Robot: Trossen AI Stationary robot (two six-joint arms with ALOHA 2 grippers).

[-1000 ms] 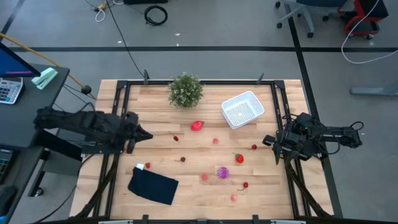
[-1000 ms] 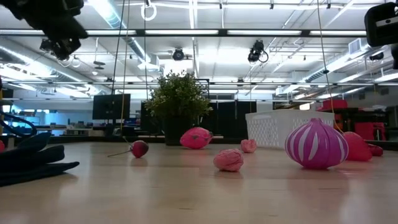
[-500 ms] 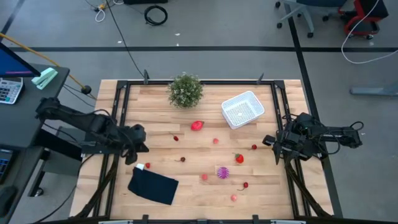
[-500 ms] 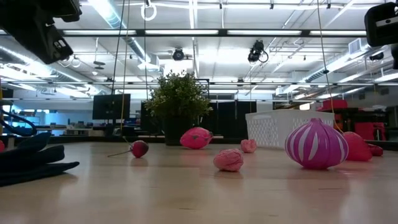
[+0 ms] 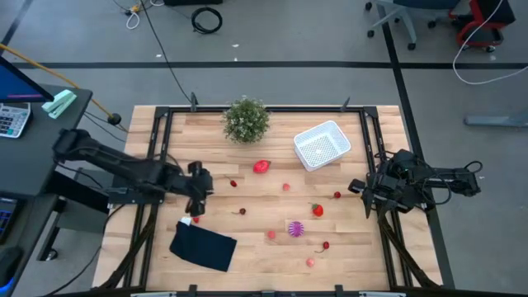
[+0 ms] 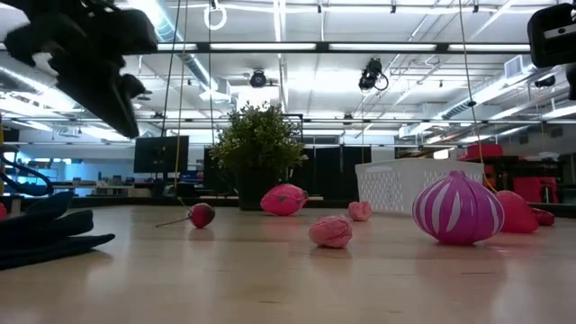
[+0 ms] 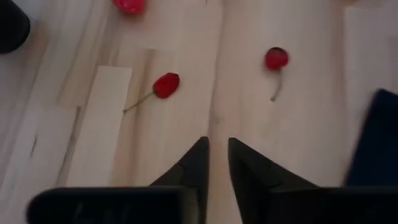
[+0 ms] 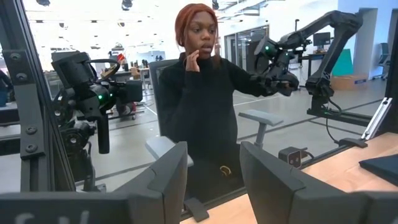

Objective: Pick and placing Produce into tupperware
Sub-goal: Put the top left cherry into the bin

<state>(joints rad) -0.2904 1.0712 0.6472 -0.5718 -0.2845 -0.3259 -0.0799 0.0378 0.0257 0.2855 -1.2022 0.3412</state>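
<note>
Small red and pink produce lies scattered on the wooden table: a cherry (image 5: 233, 183), a second cherry (image 5: 242, 211), a larger pink-red piece (image 5: 261, 166), a strawberry (image 5: 317, 209) and a spiky purple piece (image 5: 295, 228). The white tupperware (image 5: 322, 144) stands at the far right. My left gripper (image 5: 199, 186) hangs above the table's left part, tipped downward. In its wrist view the fingers (image 7: 217, 152) stand slightly apart with nothing between them, short of the two cherries (image 7: 166, 85) (image 7: 276, 58). My right gripper (image 8: 212, 168) waits open at the right edge.
A dark blue folded cloth (image 5: 203, 247) lies at the near left, a small red piece (image 5: 196, 222) by its far edge. A bushy potted plant (image 5: 246, 120) stands at the far middle. A person (image 8: 202, 106) sits off the table's near side. Black frame rails (image 5: 162, 148) run along the table's sides.
My left gripper has travelled from the table's left edge toward the middle, sinking and tipping its fingers downward toward the cherries. My right arm has kept still, and no produce has moved.
</note>
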